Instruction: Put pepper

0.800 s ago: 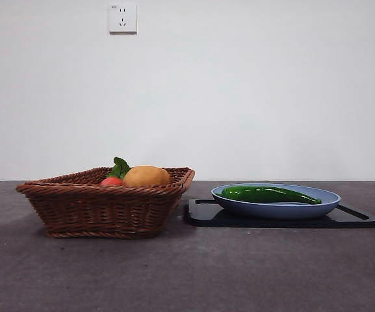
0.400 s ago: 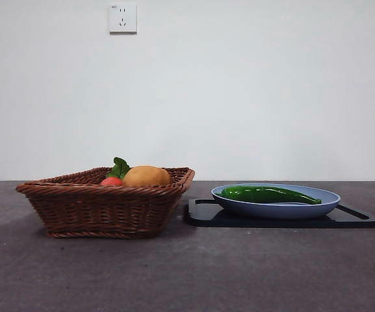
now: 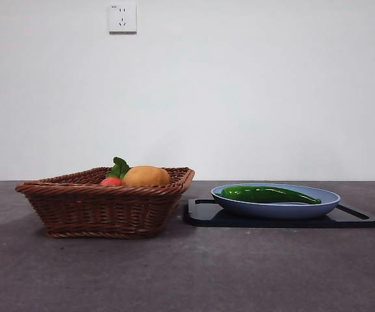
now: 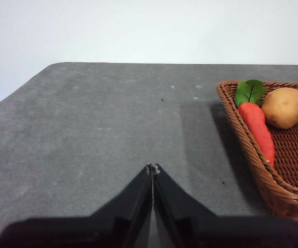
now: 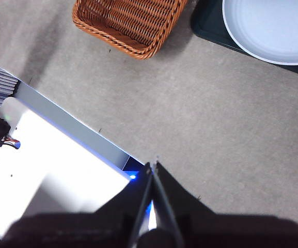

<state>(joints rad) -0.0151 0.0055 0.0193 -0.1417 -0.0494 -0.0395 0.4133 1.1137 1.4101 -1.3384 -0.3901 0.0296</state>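
The long dark-green pepper (image 3: pixel 270 194) lies on the blue plate (image 3: pixel 275 208), which rests on a black tray (image 3: pixel 359 220) at the right of the front view. No gripper shows in the front view. My left gripper (image 4: pixel 153 168) is shut and empty, above bare table beside the wicker basket (image 4: pixel 288 186). My right gripper (image 5: pixel 152 166) is shut and empty, high above the table's front edge; the plate's rim (image 5: pixel 252 49) shows there, but the pepper is out of that view.
The wicker basket (image 3: pixel 103 208) stands left of the tray and holds a red carrot with green leaves (image 4: pixel 257 126) and a yellow-orange potato (image 4: pixel 283 107). A bright white surface (image 5: pixel 50 175) lies beyond the table's front edge.
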